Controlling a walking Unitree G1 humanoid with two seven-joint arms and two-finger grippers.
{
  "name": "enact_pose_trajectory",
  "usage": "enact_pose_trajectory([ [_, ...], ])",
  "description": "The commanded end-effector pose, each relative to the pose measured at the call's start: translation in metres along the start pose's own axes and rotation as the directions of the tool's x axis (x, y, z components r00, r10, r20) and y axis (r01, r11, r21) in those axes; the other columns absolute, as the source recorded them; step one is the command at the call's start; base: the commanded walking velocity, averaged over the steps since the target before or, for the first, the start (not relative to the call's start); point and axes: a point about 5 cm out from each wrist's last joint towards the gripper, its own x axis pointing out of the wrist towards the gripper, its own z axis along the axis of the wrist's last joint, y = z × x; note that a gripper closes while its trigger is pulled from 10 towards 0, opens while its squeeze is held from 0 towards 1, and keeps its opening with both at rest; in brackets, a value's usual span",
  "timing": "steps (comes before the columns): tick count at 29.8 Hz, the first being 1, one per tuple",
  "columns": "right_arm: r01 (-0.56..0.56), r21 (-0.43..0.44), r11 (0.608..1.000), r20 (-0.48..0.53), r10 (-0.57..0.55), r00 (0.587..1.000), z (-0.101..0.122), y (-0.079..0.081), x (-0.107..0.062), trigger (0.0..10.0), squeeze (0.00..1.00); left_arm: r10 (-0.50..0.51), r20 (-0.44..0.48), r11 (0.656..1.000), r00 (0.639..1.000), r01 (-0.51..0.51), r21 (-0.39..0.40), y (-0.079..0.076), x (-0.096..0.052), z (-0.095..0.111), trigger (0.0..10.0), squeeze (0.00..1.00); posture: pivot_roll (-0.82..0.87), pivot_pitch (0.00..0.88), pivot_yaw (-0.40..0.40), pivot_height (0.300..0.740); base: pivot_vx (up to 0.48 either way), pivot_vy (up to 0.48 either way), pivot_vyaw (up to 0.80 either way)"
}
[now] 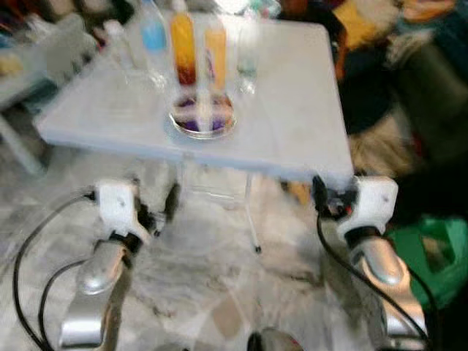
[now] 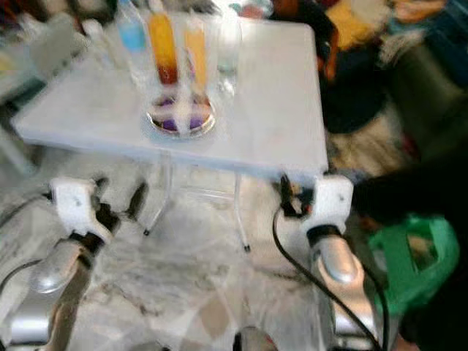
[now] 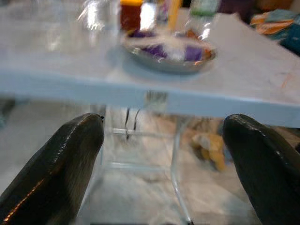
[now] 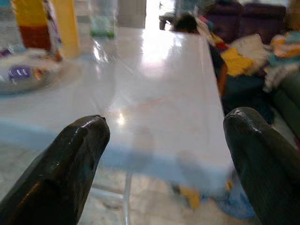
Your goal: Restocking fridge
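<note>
Poised before a pale, glossy counter (image 1: 292,110): left claw (image 3: 164,154) and right claw (image 4: 166,154), fingers spread wide apart, gripping nothing, both above the level of the counter's near edge. Ahead of the left claw, a shallow round dish (image 1: 202,115) of purple-wrapped goods; just beyond it, two tall orange juice bottles (image 1: 183,44), a blue bottle (image 1: 153,29) and a clear bottle (image 1: 247,55). Bottles probably rigid plastic, smooth, heavy if full, likely to tip; best taken mid-body. Dish likely light, thin-rimmed, awkward to pinch. Marbled tile floor (image 1: 219,270) underneath.
</note>
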Motion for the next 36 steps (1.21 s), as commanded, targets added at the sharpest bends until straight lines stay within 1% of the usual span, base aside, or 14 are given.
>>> enact_pose_trajectory([
  [1,-0.026,0.015,1.000,0.010,0.026,1.000,0.004,0.008,0.003,10.0,0.00,0.031,-0.019,0.999,0.999,-0.030,0.043,0.007,-0.006,0.001,10.0,0.00,0.03,0.117,-0.076,0.740,0.000,0.000,0.50],
  [4,-0.031,0.015,0.999,-0.001,0.031,1.000,0.003,0.008,0.004,10.0,0.00,0.002,-0.041,0.998,0.999,0.001,0.058,0.009,-0.005,0.004,10.0,0.00,0.04,0.117,-0.081,0.740,0.000,0.000,0.00],
  [9,-0.030,0.017,0.999,-0.009,0.030,1.000,0.000,0.008,0.005,10.0,0.00,-0.022,-0.023,0.996,1.000,0.024,0.086,0.007,0.003,0.011,10.0,0.00,0.04,0.128,-0.081,0.740,0.000,0.000,0.00],
  [12,-0.008,0.032,0.999,-0.013,0.008,1.000,-0.004,0.007,0.003,10.0,0.00,-0.054,0.027,0.996,0.998,0.052,0.078,-0.004,0.010,0.012,10.0,0.00,0.03,0.118,-0.071,0.740,0.000,0.000,0.00],
  [13,0.011,0.036,0.999,-0.027,-0.010,1.000,-0.009,0.006,0.000,10.0,0.00,-0.069,0.066,0.995,0.995,0.064,0.075,-0.011,0.012,0.011,10.0,0.00,0.02,0.116,-0.062,0.740,0.000,0.000,0.00],
  [15,0.021,0.036,0.999,-0.029,-0.020,0.999,-0.009,0.006,-0.002,10.0,0.00,-0.049,0.068,0.998,0.996,0.046,0.049,-0.020,0.011,0.007,10.0,0.00,0.02,0.114,-0.056,0.740,0.000,0.000,0.00],
  [16,0.021,0.036,0.999,-0.029,-0.020,0.999,-0.009,0.006,-0.002,10.0,0.00,-0.049,0.068,0.998,0.996,0.046,0.049,-0.020,0.011,0.007,10.0,0.00,0.02,0.114,-0.056,0.740,0.000,0.000,0.00],
  [17,0.019,0.039,0.999,-0.021,-0.018,1.000,-0.006,0.006,-0.001,10.0,0.00,-0.047,0.081,0.996,0.996,0.041,0.076,-0.023,0.011,0.008,10.0,0.00,0.01,0.112,-0.049,0.740,0.000,0.000,0.00],
  [20,0.007,0.041,0.999,-0.011,-0.007,1.000,-0.003,0.008,0.001,10.0,0.00,-0.041,0.089,0.996,0.995,0.034,0.084,-0.024,0.011,0.009,10.0,0.00,0.01,0.112,-0.048,0.740,0.000,0.000,0.00],
  [22,-0.009,0.033,0.999,0.005,0.009,1.000,0.001,0.009,0.008,10.0,0.00,0.018,0.094,0.999,0.995,-0.022,0.042,-0.019,0.015,0.011,10.0,0.00,0.02,0.109,-0.055,0.740,0.000,0.000,-0.73],
  [26,-0.011,0.031,0.999,0.018,0.011,1.000,0.003,0.009,0.017,10.0,0.00,-0.007,0.125,0.996,0.992,-0.004,0.084,-0.013,0.022,0.018,10.0,0.00,0.03,0.104,-0.053,0.740,0.240,0.211,-0.62],
  [28,-0.011,0.032,0.999,0.018,0.010,1.000,0.003,0.009,0.017,10.0,0.00,-0.012,0.127,0.996,0.992,0.000,0.092,-0.011,0.023,0.019,10.0,0.00,0.02,0.102,-0.050,0.740,0.345,0.334,-0.50],
  [31,0.002,0.032,0.999,0.008,-0.002,1.000,0.000,0.008,0.013,10.0,0.00,0.003,0.127,0.998,0.992,-0.011,0.067,-0.006,0.025,0.018,10.0,0.00,0.02,0.099,-0.048,0.740,0.369,0.306,0.00],
  [36,0.006,0.029,1.000,-0.004,-0.006,1.000,-0.003,0.009,0.006,10.0,0.00,-0.005,0.130,0.998,0.992,-0.004,0.064,-0.009,0.027,0.017,10.0,0.00,0.00,0.099,-0.041,0.740,0.390,0.276,0.00],
])
